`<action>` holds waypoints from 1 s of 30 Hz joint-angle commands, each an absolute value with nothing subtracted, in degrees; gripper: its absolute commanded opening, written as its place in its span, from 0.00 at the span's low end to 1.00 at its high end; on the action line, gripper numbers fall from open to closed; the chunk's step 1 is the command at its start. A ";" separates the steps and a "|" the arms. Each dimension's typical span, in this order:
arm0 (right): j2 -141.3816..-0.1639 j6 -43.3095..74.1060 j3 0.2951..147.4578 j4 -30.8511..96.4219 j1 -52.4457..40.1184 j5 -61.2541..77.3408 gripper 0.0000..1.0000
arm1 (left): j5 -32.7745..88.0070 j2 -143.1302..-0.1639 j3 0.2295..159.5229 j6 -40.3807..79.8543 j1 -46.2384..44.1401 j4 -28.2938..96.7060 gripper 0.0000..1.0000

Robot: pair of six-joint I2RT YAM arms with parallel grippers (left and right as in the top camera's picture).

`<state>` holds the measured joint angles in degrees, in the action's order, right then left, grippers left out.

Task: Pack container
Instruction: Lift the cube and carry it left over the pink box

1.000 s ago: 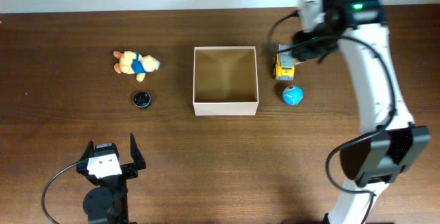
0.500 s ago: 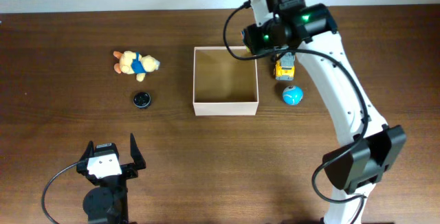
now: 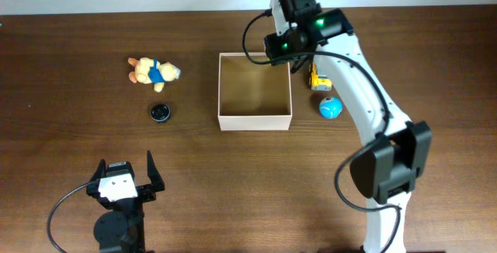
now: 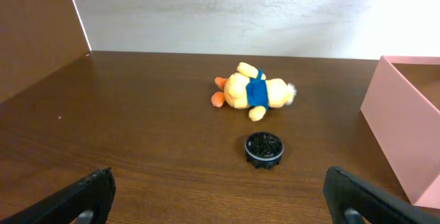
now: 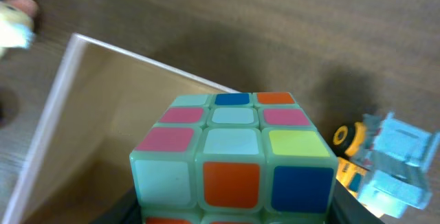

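Note:
The container (image 3: 255, 119) is a square open cream cardboard box at the table's middle, and its inside is bare. It also shows in the left wrist view (image 4: 405, 135) and the right wrist view (image 5: 51, 114). My right gripper (image 3: 289, 45) is shut on a multicoloured puzzle cube (image 5: 234, 155) and holds it above the box's far right corner. My left gripper (image 3: 124, 179) is open and empty near the front left edge, well short of the other toys.
A yellow toy truck (image 3: 319, 76) and a blue ball (image 3: 330, 108) lie just right of the box. A yellow plush with a blue shirt (image 3: 153, 72) and a black ridged cap (image 3: 160, 112) lie left of it.
My right arm has swung left, from above the truck to above the box's far right corner. The left arm has not moved.

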<state>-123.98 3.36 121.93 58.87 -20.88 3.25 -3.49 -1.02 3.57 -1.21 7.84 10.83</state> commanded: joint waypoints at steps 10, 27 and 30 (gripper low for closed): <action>-126.82 11.07 123.07 59.00 -21.78 2.33 0.26 | -4.10 -1.06 3.16 -0.86 7.62 10.48 0.99; -126.93 18.98 123.02 59.77 -26.57 -5.13 0.22 | -4.10 -1.04 3.16 -0.86 7.62 10.48 0.99; -127.11 19.00 123.00 59.79 -26.59 -6.15 0.22 | -4.10 -1.06 3.16 -0.86 7.62 10.48 0.99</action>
<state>-126.08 17.34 121.93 59.79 -26.41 -2.37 -3.49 -1.02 3.57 -1.21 7.84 10.83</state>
